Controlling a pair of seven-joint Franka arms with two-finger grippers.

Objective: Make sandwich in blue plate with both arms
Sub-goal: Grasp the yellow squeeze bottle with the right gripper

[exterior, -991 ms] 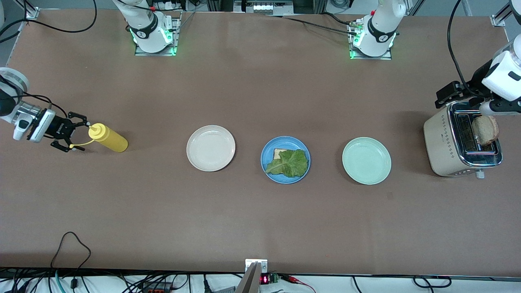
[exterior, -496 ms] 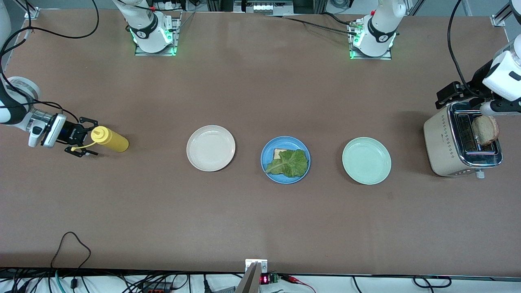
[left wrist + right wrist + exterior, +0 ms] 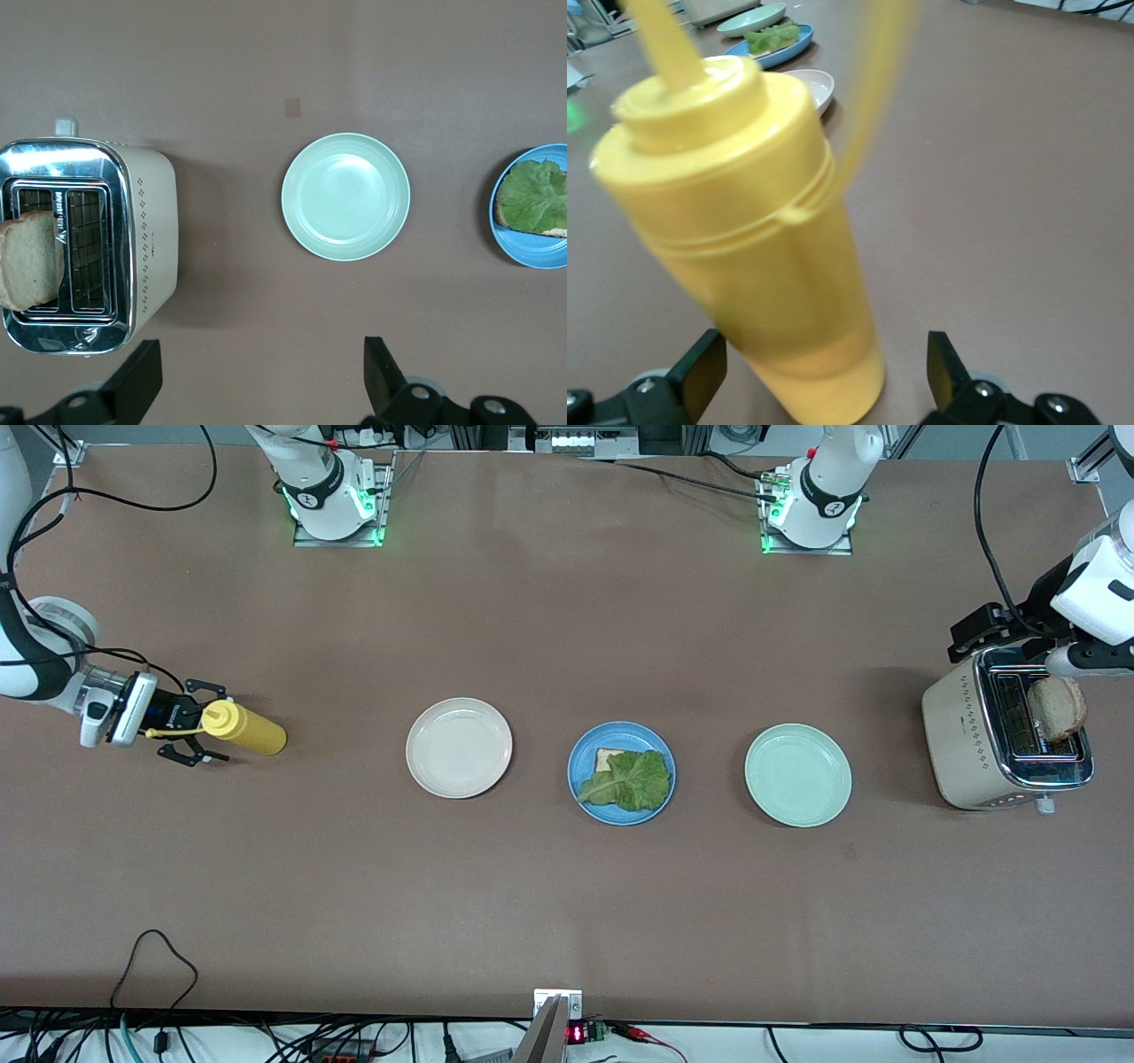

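While a bread slice [image 3: 1057, 707] stands in the toaster [image 3: 1005, 741], both hands are spread wide and hold nothing.
Right hand [image 3: 190, 732] flanks the smooth yellow squeeze bottle [image 3: 244, 727] near the worktop's [image 3: 567, 921] end; left hand [image 3: 261, 385] hangs over the toaster's end. Crinkled lettuce [image 3: 627, 780] covers bread on the round blue plate [image 3: 620, 736], mid-worktop between cream plate [image 3: 459, 747] and mint plate [image 3: 797, 774].
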